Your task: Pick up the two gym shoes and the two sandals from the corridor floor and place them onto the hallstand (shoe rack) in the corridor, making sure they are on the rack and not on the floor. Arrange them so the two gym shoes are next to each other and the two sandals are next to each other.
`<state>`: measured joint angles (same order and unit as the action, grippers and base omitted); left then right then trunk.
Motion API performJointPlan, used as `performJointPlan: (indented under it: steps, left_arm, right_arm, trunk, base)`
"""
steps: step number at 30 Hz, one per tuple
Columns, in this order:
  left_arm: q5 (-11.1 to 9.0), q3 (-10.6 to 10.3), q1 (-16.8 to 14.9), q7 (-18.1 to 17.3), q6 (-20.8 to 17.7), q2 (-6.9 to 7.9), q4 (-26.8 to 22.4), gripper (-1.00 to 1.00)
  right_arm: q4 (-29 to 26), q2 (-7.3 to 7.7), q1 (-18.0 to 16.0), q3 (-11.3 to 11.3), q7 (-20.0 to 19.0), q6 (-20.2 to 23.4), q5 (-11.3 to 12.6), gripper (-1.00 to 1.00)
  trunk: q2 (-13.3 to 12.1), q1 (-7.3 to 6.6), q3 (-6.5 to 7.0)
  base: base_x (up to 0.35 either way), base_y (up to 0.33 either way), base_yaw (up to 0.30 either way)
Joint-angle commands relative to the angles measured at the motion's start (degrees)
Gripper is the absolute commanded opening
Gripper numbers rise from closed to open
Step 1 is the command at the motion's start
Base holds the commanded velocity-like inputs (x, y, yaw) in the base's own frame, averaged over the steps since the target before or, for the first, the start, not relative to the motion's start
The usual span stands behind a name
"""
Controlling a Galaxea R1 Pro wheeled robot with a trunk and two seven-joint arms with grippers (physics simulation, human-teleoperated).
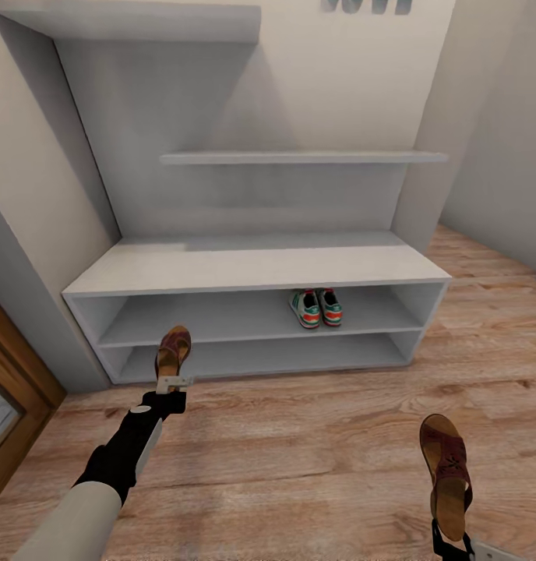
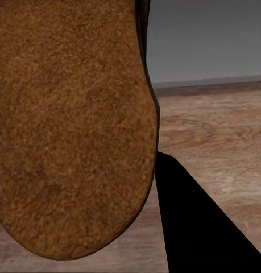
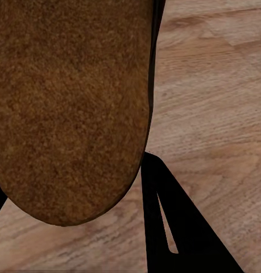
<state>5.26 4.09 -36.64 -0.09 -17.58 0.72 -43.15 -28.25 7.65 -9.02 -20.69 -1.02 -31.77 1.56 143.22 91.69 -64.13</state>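
Two sandals are up, the left gripper (image 1: pixel 173 382) clamping one sandal (image 1: pixel 174 351) by the rack (image 1: pixel 260 269). The right gripper (image 1: pixel 452 548) grips the other (image 1: pixel 446 475) (likely both bound beside the sneakers (image 1: pixel 315 307)).

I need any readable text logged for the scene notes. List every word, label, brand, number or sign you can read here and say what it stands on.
Dark shapes on the wall at the head view's top edge: cut off by the frame, cannot be read.
Gym shoes on the hallstand: no legible brand or label.
Sandal in the left gripper and sandal in the right gripper: no text.
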Motion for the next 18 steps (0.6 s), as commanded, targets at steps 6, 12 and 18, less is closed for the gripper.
performJointPlan:
  steps: [6, 12, 18]
  left_arm:
    - [0.8, 0.0, 0.1, -0.1, -0.2, -0.04, -0.1, -1.0]
    - [0.8, 0.0, 0.2, 0.0, -0.1, -0.1, -0.1, -1.0]
    - [0.8, 0.0, 0.1, 0.0, -0.2, 0.04, -0.2, -1.0]
  right_arm:
    - [0.0, -0.01, 0.0, -0.1, -0.3, -0.1, 0.4, -1.0]
    - [0.1, -0.01, 0.0, -0.1, -0.3, -0.1, 0.4, -1.0]
    - [0.1, -0.01, 0.0, -0.1, -0.3, -0.1, 0.4, -1.0]
  trunk:
    - [0.0, -0.01, -0.54]
    - [0.0, -0.01, -0.63]
    - [0.0, -0.01, -0.64]
  base:
    - [0.0, 0.0, 0.0]
    - [0.0, 0.0, 0.0]
    - [0.181, 0.0, 0.0]
